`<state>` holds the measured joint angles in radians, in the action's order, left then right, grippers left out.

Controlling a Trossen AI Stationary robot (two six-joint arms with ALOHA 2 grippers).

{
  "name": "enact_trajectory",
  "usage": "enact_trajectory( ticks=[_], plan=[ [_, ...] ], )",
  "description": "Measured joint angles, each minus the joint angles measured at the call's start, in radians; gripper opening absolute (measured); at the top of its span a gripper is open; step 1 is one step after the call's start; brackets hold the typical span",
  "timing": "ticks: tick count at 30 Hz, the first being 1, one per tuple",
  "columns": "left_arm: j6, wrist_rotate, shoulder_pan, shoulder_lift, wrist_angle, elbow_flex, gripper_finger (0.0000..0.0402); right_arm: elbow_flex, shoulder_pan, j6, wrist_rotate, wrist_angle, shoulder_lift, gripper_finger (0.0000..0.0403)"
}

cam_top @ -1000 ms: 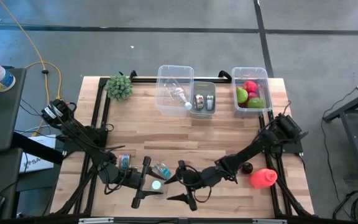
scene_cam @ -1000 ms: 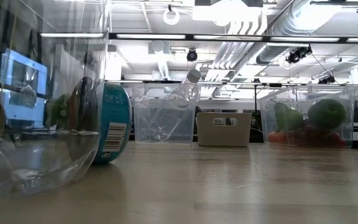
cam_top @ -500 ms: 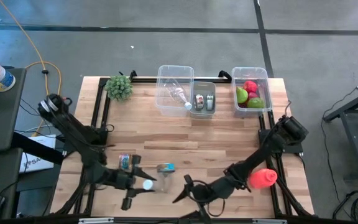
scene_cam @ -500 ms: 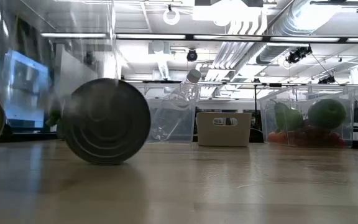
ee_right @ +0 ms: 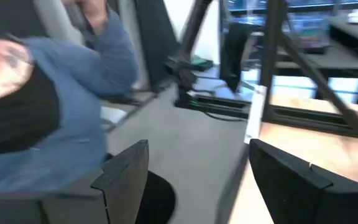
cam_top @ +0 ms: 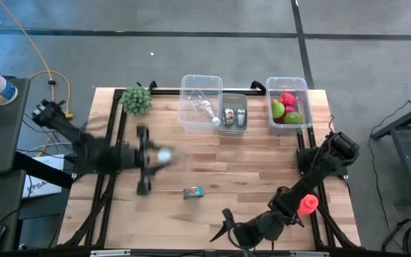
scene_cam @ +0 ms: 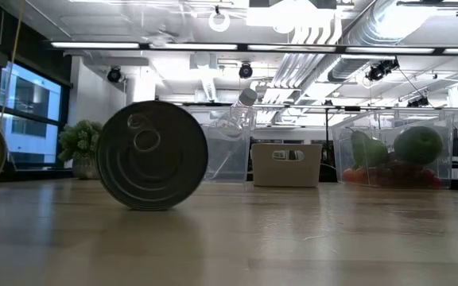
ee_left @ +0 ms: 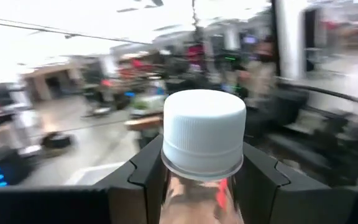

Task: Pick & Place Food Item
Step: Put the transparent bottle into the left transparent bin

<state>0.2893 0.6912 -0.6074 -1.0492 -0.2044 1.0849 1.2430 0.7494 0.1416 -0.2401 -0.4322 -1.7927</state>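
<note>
On the wooden table (cam_top: 255, 160), left gripper (cam_top: 150, 158) at centre-left clamps a clear bottle (ee_left: 202, 155), its long axis upright; right gripper (cam_top: 228, 230) gapes empty.

Clear bottle (ee_left: 202, 186) with a white cap (ee_left: 204, 134); silvery can (scene_cam: 151, 155) with ringed end; pale striped wooden counter (cam_top: 212, 157); green and red fruit (cam_top: 287, 108) in a clear bin (cam_top: 287, 84); green plant (cam_top: 136, 100).

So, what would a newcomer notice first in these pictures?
Probably the white-capped clear bottle clamped in the left gripper, lifted over the table's left side. Next, the can lying on its side on the wooden table, large in the low view. The right gripper waits open at the front edge.
</note>
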Motion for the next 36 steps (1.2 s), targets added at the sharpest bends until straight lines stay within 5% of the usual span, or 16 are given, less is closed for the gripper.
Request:
enact_trajectory(
  ticks=[5,10,15,17,19,24,36],
  plan=[
    [-0.007,-0.263,0.293,0.063,0.012,0.009,0.0137,0.0,-0.006,-0.123,-0.111,0.034,0.0,0.0265],
    [-0.099,-0.369,0.585,0.086,0.045,0.015,0.0137,0.0,-0.023,-0.307,-0.366,0.033,0.013,0.0265],
    [-0.278,-0.585,0.783,0.03,0.17,0.011,0.0137,0.0,-0.051,-0.414,-0.854,0.026,0.013,0.0265],
    [-0.278,-0.589,0.814,0.009,0.158,0.011,0.0137,0.0,-0.079,-0.414,-1.154,0.02,0.013,0.0265],
    [-0.265,-0.584,0.833,-0.007,0.113,0.011,0.0137,0.0,-0.11,-0.465,-1.311,0.037,0.014,0.0265],
    [-0.224,-0.595,0.849,-0.013,-0.012,0.011,0.0137,0.0,-0.136,-0.537,-1.244,0.041,0.015,0.0265],
    [-0.191,-0.618,0.972,-0.107,0.043,0.012,0.0137,0.0,-0.216,-0.609,-1.211,0.08,0.015,0.0265]
  ],
)
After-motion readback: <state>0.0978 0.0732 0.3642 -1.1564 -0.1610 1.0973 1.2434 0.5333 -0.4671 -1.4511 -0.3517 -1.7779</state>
